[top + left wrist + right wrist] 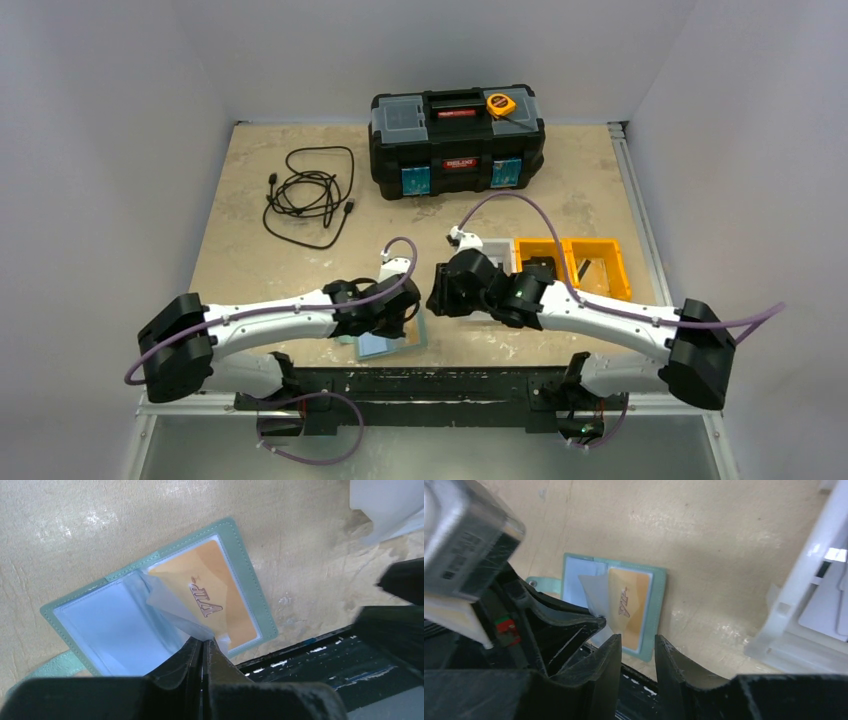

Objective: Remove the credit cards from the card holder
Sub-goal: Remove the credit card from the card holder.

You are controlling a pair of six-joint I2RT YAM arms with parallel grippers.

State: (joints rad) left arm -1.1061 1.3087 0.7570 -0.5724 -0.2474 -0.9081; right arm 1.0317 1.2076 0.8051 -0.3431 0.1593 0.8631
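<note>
The teal card holder [392, 346] lies open on the table near the front edge, between my two arms. A tan-orange credit card [220, 590] sits in its right-hand pocket, printed side up. My left gripper [205, 642] is shut on the corner of a translucent pocket leaf [170, 605] of the card holder [250, 575] and lifts it off the card. In the right wrist view my right gripper [636, 642] hovers open over the near edge of the card holder [659, 610]. Nothing is between its fingers, and the credit card [634, 605] shows just beyond them.
A black toolbox [457, 140] with an orange tape measure [501, 104] on top stands at the back. A coiled black cable [310, 195] lies at the back left. A white bin [497, 252] and orange bins [580, 262] sit right of centre. The black front rail [320, 650] runs just beside the card holder.
</note>
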